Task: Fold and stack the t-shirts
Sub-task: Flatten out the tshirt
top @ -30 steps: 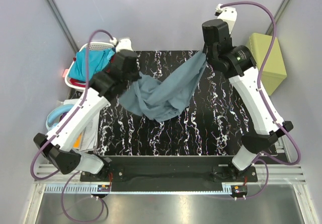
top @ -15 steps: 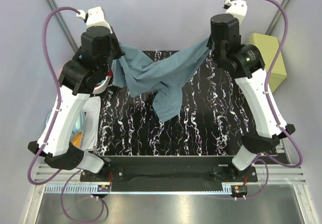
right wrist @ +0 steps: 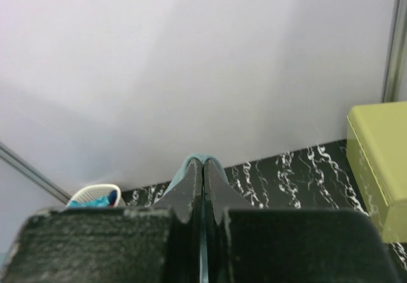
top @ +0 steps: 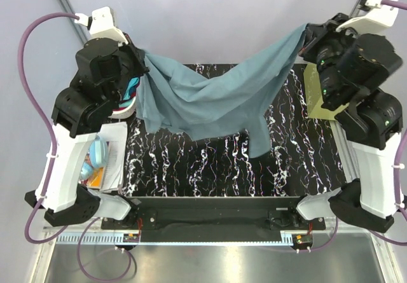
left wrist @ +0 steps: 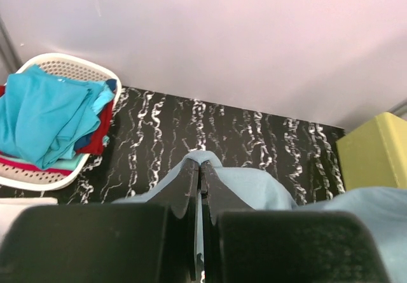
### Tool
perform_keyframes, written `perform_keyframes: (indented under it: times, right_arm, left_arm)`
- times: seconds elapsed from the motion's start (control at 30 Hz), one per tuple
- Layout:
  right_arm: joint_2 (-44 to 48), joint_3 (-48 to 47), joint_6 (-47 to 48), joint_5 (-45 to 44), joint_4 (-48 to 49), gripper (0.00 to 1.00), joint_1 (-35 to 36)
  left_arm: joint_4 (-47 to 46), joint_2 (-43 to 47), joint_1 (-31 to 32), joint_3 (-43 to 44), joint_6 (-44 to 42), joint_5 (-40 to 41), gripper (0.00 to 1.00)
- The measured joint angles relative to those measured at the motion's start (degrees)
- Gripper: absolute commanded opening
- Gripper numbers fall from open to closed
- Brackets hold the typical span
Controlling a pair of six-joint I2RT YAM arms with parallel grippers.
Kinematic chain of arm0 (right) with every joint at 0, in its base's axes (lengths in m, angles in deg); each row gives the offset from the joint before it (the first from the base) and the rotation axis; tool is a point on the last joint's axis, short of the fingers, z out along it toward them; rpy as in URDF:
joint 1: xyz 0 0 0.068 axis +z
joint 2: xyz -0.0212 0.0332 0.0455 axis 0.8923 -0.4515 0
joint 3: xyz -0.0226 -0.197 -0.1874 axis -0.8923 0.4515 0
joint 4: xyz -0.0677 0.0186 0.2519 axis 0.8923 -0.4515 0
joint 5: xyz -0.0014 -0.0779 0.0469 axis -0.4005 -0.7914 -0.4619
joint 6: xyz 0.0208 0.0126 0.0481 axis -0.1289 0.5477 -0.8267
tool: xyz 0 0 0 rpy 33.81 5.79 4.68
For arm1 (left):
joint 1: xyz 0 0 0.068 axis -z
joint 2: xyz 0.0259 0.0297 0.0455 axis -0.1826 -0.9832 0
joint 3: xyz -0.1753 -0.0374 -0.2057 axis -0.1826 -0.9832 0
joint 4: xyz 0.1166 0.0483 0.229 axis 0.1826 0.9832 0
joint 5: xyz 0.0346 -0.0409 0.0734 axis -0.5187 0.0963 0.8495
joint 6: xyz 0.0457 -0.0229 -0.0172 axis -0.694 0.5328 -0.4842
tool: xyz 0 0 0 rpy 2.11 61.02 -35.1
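Grey-blue tee (top: pixel 216 98) hung in the air between your two pincers, above the desk (top: pixel 191 168).
Its long axis runs left to right; the left pincer (left wrist: pixel 200 166) and right pincer (right wrist: pixel 202 164) each pinch one end, and a tail droops right of the middle.
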Motion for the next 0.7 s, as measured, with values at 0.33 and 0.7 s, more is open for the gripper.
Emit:
perform_keyframes:
  times: [0.33,0.7]
  right_arm:
    - [1.18,0.31,4.17,-1.53,2.84,0.0,2.25]
    - [0.98,19.41,7.45,-5.33,10.21,0.0,1.29]
  left_arm:
    - [0.48,2.95,6.1,0.94,-0.98,1.18,0.0]
    - [-5.99,1.49,2.8,-19.63,-1.33,2.62,0.0]
